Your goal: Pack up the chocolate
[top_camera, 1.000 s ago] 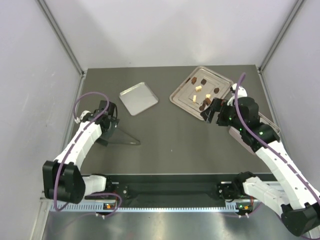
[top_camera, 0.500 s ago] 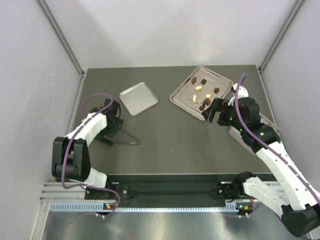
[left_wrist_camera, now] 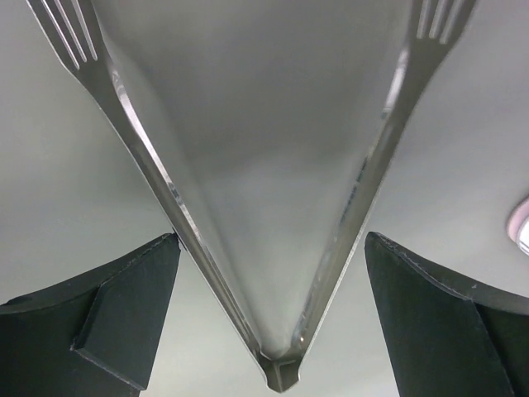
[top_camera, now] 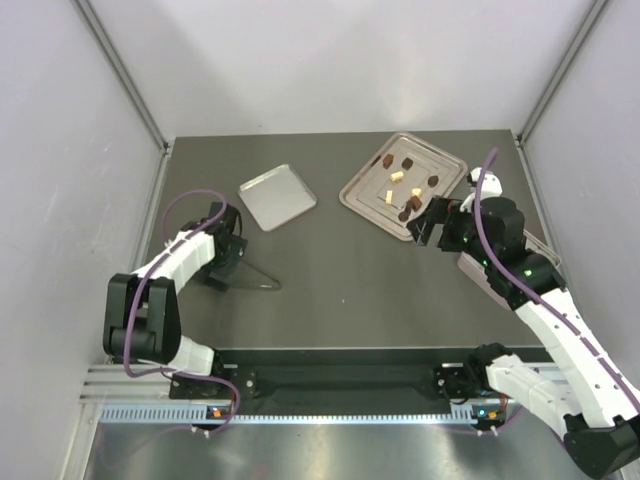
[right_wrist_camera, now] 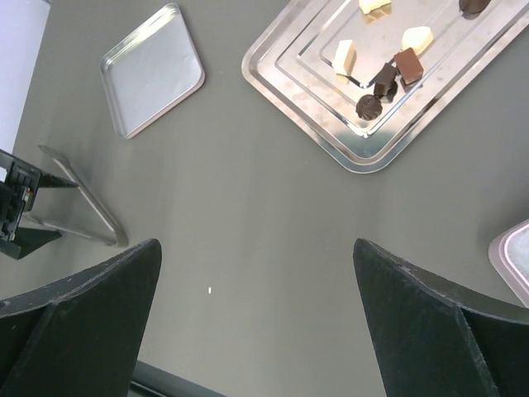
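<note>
Chocolate [top_camera: 397, 177]: small brown and cream pieces scattered on tray [top_camera: 362, 183].

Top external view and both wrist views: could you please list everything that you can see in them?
chocolate: about eight pieces, dark brown and cream, on the large tray
large tray: one, silver, far right of the table
small tray: one, silver, far centre-left, nothing on it
tongs: one pair, silver, near left, lying between the left fingers
pink box: one, pink rim, right edge, partly hidden by the right arm
table: one, dark grey
left arm: one, white and black, near left
right arm: one, white and black, near right
left fingers: two, black, open
right fingers: two, black, open, above the table beside the large tray
</note>
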Available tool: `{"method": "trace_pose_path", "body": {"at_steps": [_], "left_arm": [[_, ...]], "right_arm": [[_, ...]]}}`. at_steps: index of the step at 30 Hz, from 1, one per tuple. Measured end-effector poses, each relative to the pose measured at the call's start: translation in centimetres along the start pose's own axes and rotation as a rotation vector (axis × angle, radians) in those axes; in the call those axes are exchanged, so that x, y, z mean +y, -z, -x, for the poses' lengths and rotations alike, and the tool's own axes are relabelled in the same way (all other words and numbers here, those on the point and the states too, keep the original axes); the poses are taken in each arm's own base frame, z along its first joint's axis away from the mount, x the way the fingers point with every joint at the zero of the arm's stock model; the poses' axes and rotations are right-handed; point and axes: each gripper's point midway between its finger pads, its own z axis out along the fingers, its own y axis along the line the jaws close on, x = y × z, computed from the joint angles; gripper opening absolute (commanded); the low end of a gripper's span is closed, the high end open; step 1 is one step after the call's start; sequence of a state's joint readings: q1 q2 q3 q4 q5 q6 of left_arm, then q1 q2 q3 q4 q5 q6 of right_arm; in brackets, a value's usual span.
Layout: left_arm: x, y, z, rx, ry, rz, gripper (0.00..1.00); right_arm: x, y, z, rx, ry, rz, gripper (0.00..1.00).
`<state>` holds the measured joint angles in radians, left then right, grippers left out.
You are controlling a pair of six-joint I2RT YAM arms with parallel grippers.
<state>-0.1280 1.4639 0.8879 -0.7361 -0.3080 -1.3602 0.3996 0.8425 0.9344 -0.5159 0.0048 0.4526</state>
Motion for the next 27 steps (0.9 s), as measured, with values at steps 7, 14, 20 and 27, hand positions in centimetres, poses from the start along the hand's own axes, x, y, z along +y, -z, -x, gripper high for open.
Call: {"method": "trace_pose_path", "body": {"at_steps": [7,14,20,27], "left_arm": [[0.4,-1.5,-0.5,0.004,-0.001,0.040,0.98],[0.8,-2.4,-0.9,0.016,-0.010,0.079,0.90],[0.4,-2.1,-2.2,0.040,-0.061,0.070,0.84],[-0.8,-0.2,-7.4,0.115,-0.203,0.006,0.82]], "right_arm": [[-0.3,0.0,0.0,-0.005,0.007,-0.011,1.00],[-0.3,0.7,0.4,-0.035,0.012,-0.008,1.00],[-0.5,1.4,0.3,-0.052,0.015,-0.011,1.00],[-0.7,2.0,0.6,-0.070,0.014,-0.016,1.00]]}}
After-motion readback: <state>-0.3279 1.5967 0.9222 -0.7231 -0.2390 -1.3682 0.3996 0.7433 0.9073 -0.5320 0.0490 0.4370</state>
